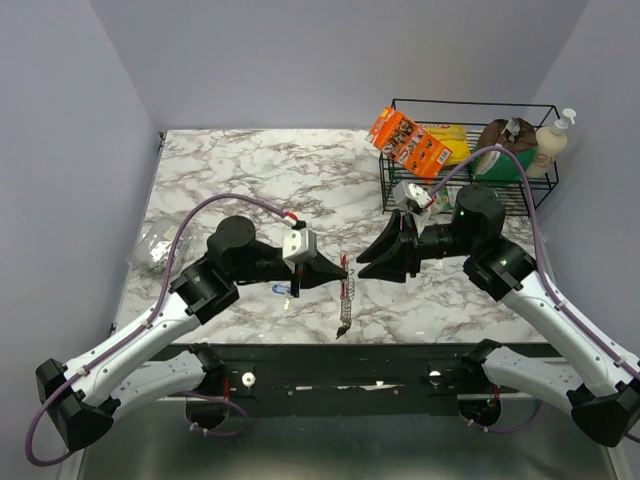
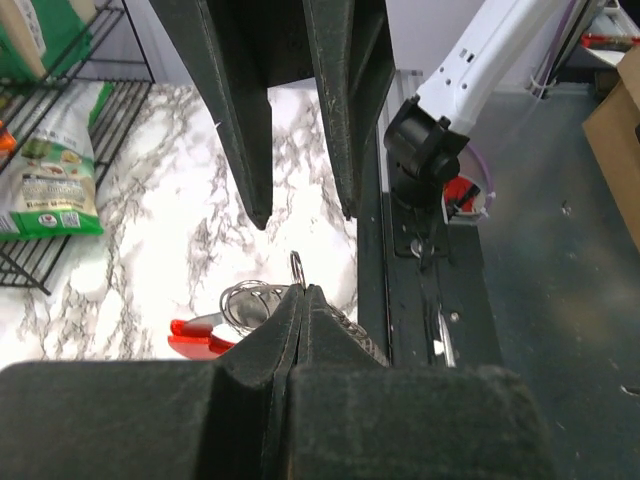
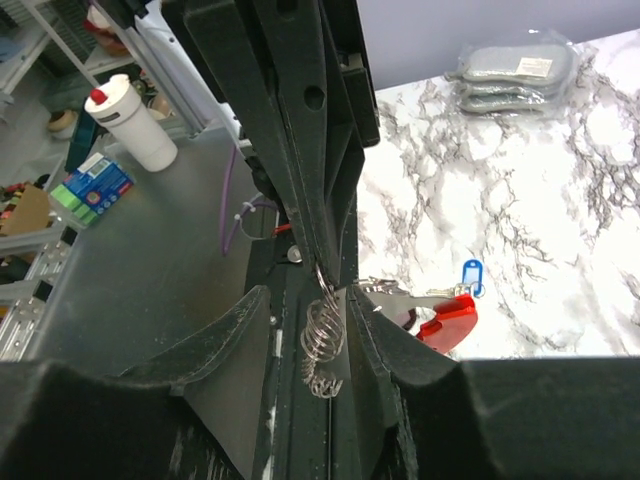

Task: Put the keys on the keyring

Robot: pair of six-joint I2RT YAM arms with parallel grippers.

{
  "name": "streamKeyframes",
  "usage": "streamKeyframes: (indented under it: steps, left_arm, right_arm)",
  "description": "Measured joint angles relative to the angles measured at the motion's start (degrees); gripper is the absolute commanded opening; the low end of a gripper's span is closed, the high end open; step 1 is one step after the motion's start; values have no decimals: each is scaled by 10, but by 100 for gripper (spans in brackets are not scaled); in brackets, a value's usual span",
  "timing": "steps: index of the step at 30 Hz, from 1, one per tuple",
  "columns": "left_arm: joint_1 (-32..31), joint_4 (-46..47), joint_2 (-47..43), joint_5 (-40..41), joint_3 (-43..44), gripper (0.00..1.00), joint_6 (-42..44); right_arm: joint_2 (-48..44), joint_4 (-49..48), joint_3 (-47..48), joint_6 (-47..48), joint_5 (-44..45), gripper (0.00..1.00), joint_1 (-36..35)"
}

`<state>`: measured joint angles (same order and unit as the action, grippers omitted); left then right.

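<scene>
Ideally the left end effector (image 1: 341, 270), clamped on the slim grey-silver red-tipped chain keyring (image 1: 345, 306) at mid-frame, steadies it while the right end effector (image 1: 366, 267), fingers apart, takes hold of it.

light: bright, even overhead | shadows: soft | wrist views: near jaws blurred | glare: none

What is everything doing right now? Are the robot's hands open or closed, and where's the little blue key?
left hand: shut, pinching the keyring
right hand: open, right up at the keyring
keyring: held up, its chain dangling
blue key: lying on the table, not gripped
soap bottle: upright in the wire rack
orange box: tilted at the rack's edge
</scene>
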<state>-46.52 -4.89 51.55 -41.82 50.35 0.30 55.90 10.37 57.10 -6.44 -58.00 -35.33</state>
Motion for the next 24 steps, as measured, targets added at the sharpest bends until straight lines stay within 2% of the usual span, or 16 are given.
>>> streamKeyframes:
  steps: [6,15,21,24]
  left_arm:
    - [0,128,-30,0,-83,0,-45]
    - [0,243,-31,0,-106,0,-85]
    - [0,294,-32,-2,-123,0,-102]
    - [0,315,-32,-2,-124,0,-110]
  right_arm:
    - [-1,-39,-6,-30,-4,45,-3]
    - [-4,-78,-26,-60,-7,43,-10]
    - [-5,-95,-33,-72,-8,27,-12]
    - [-5,-104,-33,-77,-8,1,-14]
